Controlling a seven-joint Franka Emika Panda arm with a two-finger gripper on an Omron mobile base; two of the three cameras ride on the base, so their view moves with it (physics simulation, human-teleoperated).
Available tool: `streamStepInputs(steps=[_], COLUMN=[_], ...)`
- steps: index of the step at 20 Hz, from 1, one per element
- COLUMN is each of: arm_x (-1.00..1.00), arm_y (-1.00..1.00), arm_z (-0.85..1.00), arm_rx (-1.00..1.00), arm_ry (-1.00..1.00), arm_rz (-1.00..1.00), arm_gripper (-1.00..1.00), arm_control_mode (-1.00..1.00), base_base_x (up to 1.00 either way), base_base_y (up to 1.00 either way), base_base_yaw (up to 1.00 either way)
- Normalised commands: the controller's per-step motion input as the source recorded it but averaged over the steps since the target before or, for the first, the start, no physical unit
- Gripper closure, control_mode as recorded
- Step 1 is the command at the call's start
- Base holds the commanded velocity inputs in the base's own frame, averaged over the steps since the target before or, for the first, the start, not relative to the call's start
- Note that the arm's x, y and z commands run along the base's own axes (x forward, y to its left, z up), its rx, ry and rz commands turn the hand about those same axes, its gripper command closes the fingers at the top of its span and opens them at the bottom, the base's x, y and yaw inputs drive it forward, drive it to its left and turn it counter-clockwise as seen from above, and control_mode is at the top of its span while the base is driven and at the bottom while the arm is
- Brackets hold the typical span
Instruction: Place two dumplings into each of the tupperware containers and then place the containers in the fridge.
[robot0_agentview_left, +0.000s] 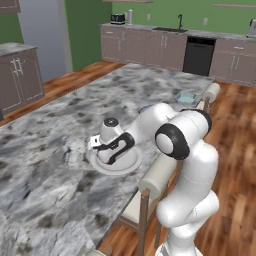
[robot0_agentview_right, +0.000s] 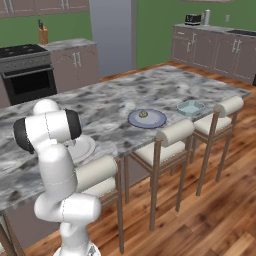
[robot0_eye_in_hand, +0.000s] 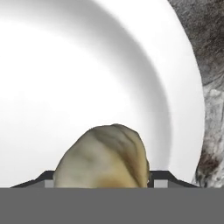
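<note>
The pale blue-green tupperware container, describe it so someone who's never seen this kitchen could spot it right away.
Start at the long marble island counter with stools along its side. Near its far end, past the blue-grey plate holding one dumpling, sits the pale blue-green tupperware container. Unlike the flat round plates, it is a small walled tub with rounded corners.

No writing, label, brand or number can be read anywhere here. The cabinets, counter and appliances carry no legible marks.
</note>
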Motion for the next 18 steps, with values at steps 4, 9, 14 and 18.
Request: streamStepInputs(steps=[4, 9, 14, 18], arm_x=[-0.39, -0.35, -0.08, -0.52], arm_y=[0.0, -0.02, -0.25, -0.44], arm_z=[0.11, 0.67, 0.96, 0.76], arm_rx=[0.13, 0.17, 0.14, 0.09], arm_ry=[-0.01, -0.03, 0.11, 0.24], arm_rz=[-0.03, -0.11, -0.12, -0.08], arm_gripper=[1.0, 1.0, 1.0, 1.0], arm_control_mode=[-1.0, -1.0, -1.0, -1.0], base_base_x=[0.0, 0.0, 0.0, 0.0], base_base_y=[0.0, 0.0, 0.0, 0.0], base_base_yaw=[0.0, 0.0, 0.0, 0.0])
